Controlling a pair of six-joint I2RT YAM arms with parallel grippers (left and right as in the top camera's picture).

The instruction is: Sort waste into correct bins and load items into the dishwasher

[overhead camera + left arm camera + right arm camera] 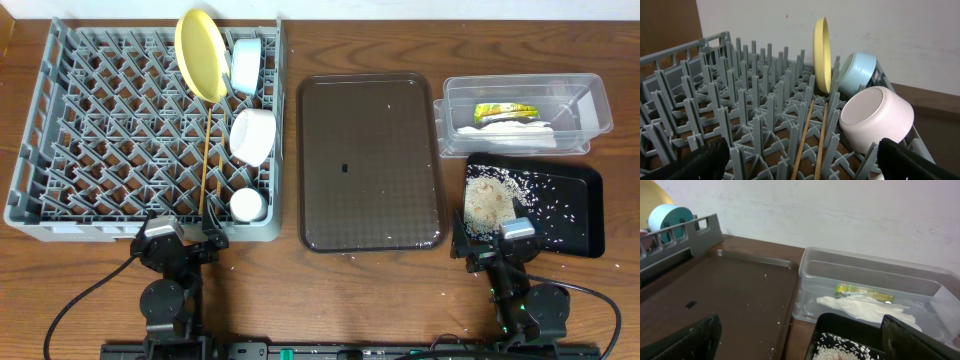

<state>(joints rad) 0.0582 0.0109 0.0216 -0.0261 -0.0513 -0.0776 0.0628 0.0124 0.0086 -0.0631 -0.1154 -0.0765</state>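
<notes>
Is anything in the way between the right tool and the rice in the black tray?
Nothing visible. The open right tool sits at the near edge of the black tray, and the rice pile lies just beyond its low rim.

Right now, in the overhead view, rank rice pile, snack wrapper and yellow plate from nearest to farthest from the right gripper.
From the right gripper:
1. Rice pile, on the black tray just ahead.
2. Snack wrapper, in the clear tub beyond.
3. Yellow plate, far left, in the rack.
</notes>
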